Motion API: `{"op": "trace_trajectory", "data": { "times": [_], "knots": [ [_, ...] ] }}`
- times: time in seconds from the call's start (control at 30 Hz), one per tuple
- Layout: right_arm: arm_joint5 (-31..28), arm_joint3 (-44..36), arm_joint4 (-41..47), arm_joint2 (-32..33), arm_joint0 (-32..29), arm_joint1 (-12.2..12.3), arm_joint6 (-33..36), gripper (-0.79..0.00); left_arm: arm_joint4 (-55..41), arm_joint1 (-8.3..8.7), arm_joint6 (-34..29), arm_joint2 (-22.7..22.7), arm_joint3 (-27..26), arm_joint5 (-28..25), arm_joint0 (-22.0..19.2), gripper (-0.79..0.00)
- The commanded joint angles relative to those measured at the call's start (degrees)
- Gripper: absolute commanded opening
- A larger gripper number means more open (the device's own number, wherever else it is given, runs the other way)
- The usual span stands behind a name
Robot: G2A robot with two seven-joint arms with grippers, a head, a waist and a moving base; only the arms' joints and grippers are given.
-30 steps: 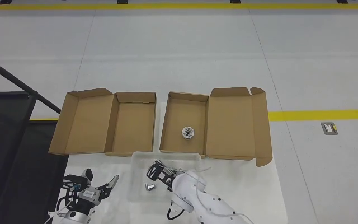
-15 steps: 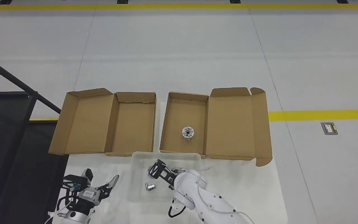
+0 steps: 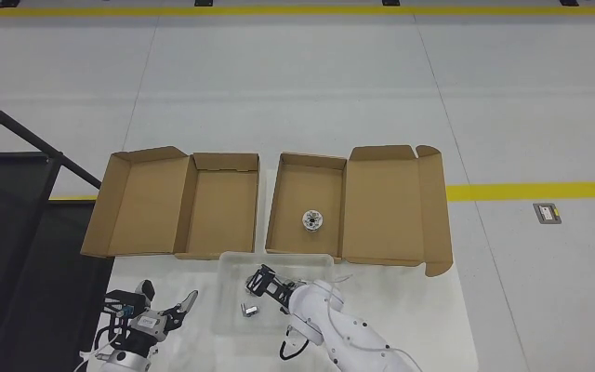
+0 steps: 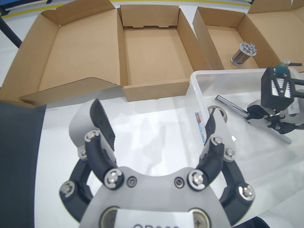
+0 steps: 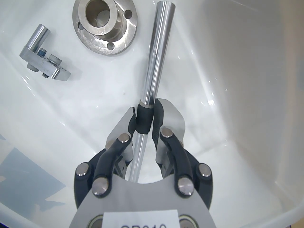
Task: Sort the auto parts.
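Observation:
My right gripper point(image 5: 145, 117) is down inside the clear plastic bin point(image 3: 226, 319) and shut on a polished steel rod point(image 5: 157, 55), gripping it around a black band near mid-length. A round steel flange point(image 5: 104, 31) and a small bolted bracket point(image 5: 42, 59) lie on the bin floor beside the rod. From the left wrist view the right gripper point(image 4: 256, 115) and the rod point(image 4: 228, 104) show in the bin. My left gripper point(image 4: 154, 109) hovers open over the white table beside the bin, holding nothing. A ribbed metal cylinder point(image 3: 312, 220) stands in the right cardboard box point(image 3: 307, 177).
The left cardboard box point(image 3: 223, 209) sits beyond the bin with its flap point(image 3: 139, 205) folded out. The right box's lid point(image 3: 386, 205) lies open to the side. A black panel point(image 4: 19, 157) borders the table by my left gripper.
My right gripper has shifted slightly within the bin. The left arm has stayed still.

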Motion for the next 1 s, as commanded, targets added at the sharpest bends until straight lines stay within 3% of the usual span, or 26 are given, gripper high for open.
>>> {"op": "trace_trajectory", "data": {
  "times": [0.0, 0.03, 0.07, 0.3, 0.53, 0.8, 0.97],
  "knots": [
    [-0.24, 0.10, -0.06, 0.06, 0.05, -0.08, 0.09, -0.717, 0.00, 0.00, 0.00, 0.00, 0.00, 0.00, 0.00, 0.000],
    [-0.36, 0.12, -0.12, 0.07, 0.08, -0.13, 0.14, -0.779, 0.00, 0.00, 0.00, 0.00, 0.00, 0.00, 0.00, 0.000],
    [-0.44, -0.02, -0.12, 0.07, 0.07, -0.18, 0.19, -0.785, 0.00, 0.00, 0.00, 0.00, 0.00, 0.00, 0.00, 0.000],
    [-1.09, -4.60, -1.86, -0.18, -0.78, -0.26, 1.82, -0.785, 0.00, 0.00, 0.00, 0.00, 0.00, 0.00, 0.00, 0.000],
    [-1.35, -18.41, -6.73, -0.60, -4.63, 0.35, 7.84, -0.785, 0.00, 0.00, 0.00, 0.00, 0.00, 0.00, 0.00, 0.000],
    [1.46, -33.11, -19.34, -2.47, -8.09, 0.66, 13.75, -0.785, 0.00, 0.00, 0.00, 0.00, 0.00, 0.00, 0.00, 0.000],
    [1.67, -33.76, -20.39, -2.92, -8.23, 0.57, 15.06, -0.785, 0.00, 0.00, 0.00, 0.00, 0.00, 0.00, 0.00, 0.000]
  ]
}}
